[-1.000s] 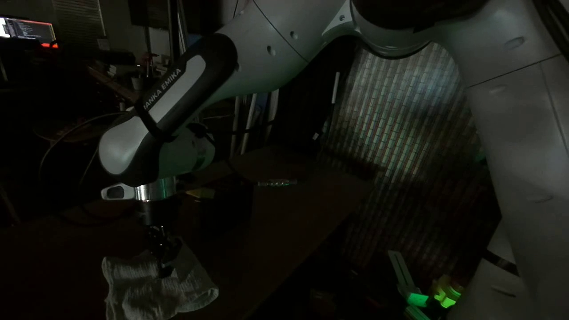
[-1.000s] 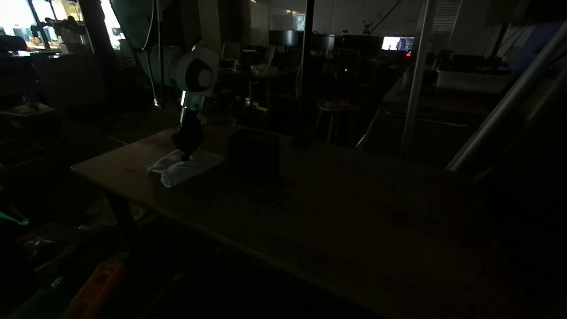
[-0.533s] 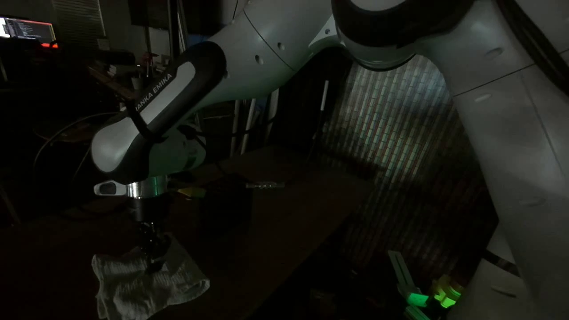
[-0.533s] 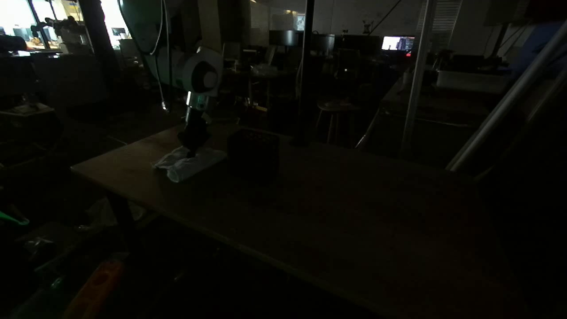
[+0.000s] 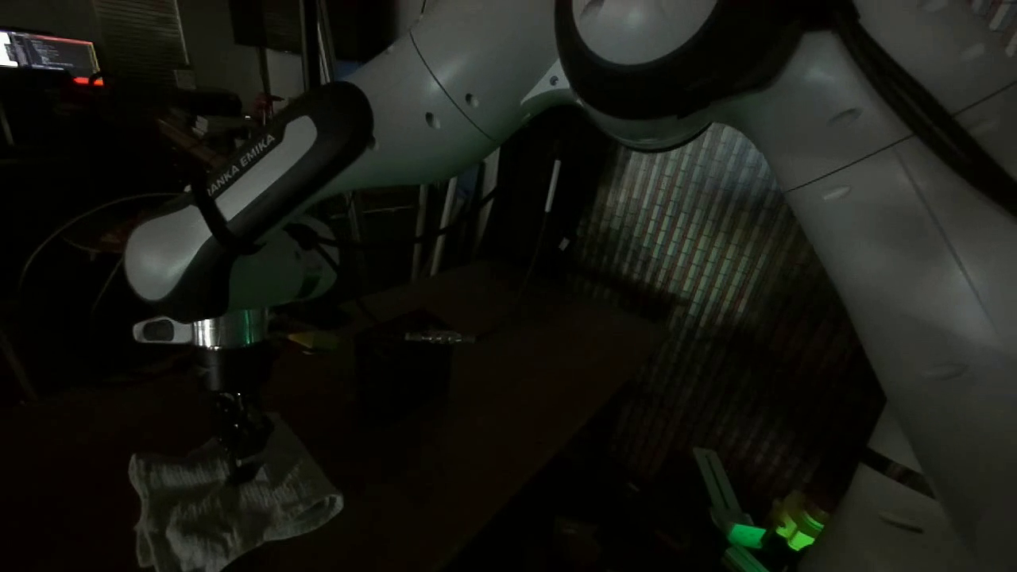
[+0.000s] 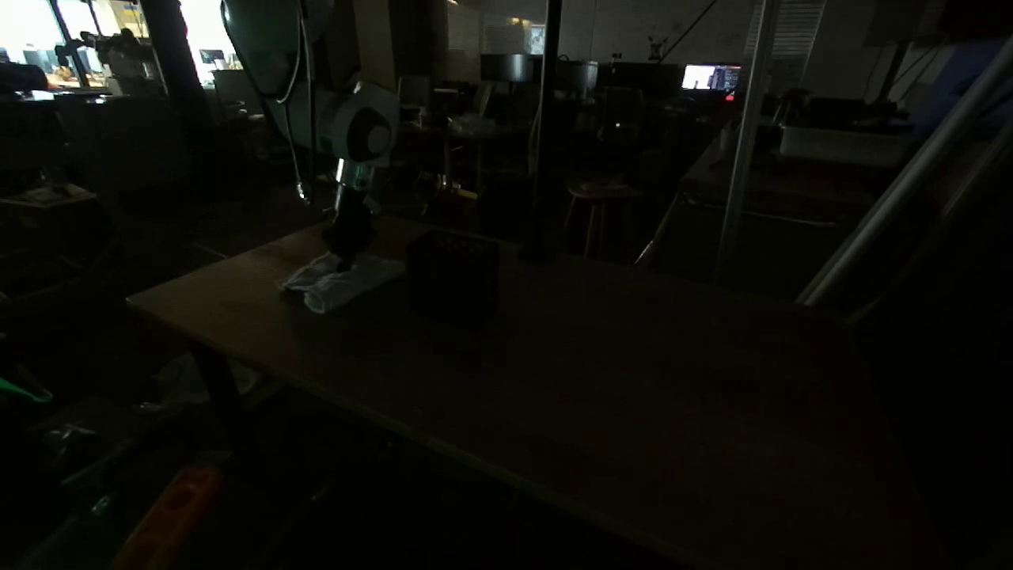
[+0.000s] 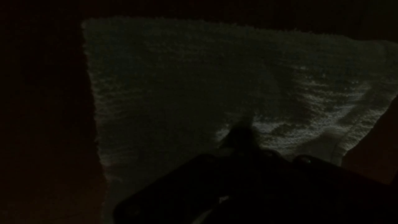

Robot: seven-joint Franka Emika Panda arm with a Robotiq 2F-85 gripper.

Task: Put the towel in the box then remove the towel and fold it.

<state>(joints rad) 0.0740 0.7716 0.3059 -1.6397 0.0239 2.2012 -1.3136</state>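
The pale ribbed towel (image 5: 294, 488) lies wrinkled on the dark table, its near edge curled up, left of the box in an exterior view (image 6: 352, 289). My gripper (image 5: 241, 475) points down onto the middle of the towel, fingers together and touching the cloth. In the wrist view the dark fingertips (image 7: 242, 133) meet at one spot, with creases in the towel (image 7: 174, 77) running off to the right. Whether a fold is pinched between them is too dark to see. The nearly black box (image 6: 453, 277) stands upright close beside the towel; its inside does not show.
The wooden table (image 6: 633, 380) is very dimly lit. A dark pole (image 6: 546, 134) rises behind its far edge. From the arm hangs a cable with a shiny connector (image 5: 441, 338), seen in front of the box. An orange object (image 6: 170, 514) is below the table's near side.
My gripper and the towel have slid together, leftward in an exterior view and away toward the table's far side in both. The fingers have stayed together. The box has not moved.
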